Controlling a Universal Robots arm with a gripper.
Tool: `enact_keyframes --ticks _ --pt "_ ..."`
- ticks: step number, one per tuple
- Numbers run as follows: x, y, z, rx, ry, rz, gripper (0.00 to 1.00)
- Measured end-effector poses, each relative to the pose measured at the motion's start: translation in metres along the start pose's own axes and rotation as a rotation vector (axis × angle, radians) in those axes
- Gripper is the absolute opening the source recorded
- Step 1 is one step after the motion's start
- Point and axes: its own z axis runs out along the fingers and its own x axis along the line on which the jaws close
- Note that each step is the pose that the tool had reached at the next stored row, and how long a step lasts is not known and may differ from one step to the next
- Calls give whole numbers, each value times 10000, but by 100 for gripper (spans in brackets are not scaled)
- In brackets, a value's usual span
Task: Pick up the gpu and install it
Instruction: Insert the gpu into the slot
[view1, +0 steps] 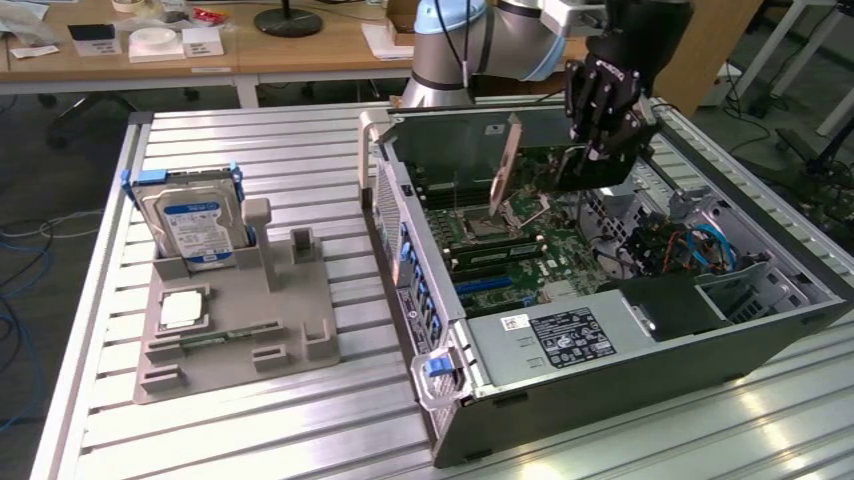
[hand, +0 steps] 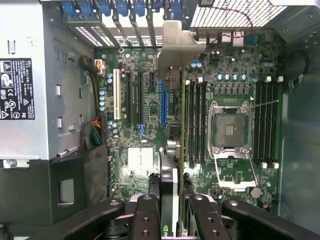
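Observation:
My gripper (view1: 597, 160) hangs over the open computer case (view1: 747, 330), shut on the gpu (view1: 587, 172). I hold the dark card edge-on, with its silver bracket (view1: 505, 165) toward the case's rear wall. In the wrist view the gpu (hand: 171, 165) runs as a thin strip from between my black fingers (hand: 147, 210) up to its bracket (hand: 177, 45). It lies roughly in line with the blue slot (hand: 162, 102) on the green motherboard (hand: 140, 115), between that slot and the memory slots. Whether the card touches the board I cannot tell.
A grey power supply (view1: 561, 335) fills the case's near end, with blue cables (view1: 701, 245) at the exterior view's right. The CPU socket (hand: 227, 132) and memory slots (hand: 195, 120) lie beside the card. On the exterior view's left, a grey fixture (view1: 234, 320) holds a hard drive (view1: 194, 225).

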Motion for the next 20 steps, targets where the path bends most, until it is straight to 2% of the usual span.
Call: enact_keyframes --ticks 10,16,20 --pt "-3 27 113 -55 2 -1 27" --pt "-6 237 205 -56 10 0 27" --pt "-9 253 278 -55 9 -2 27"
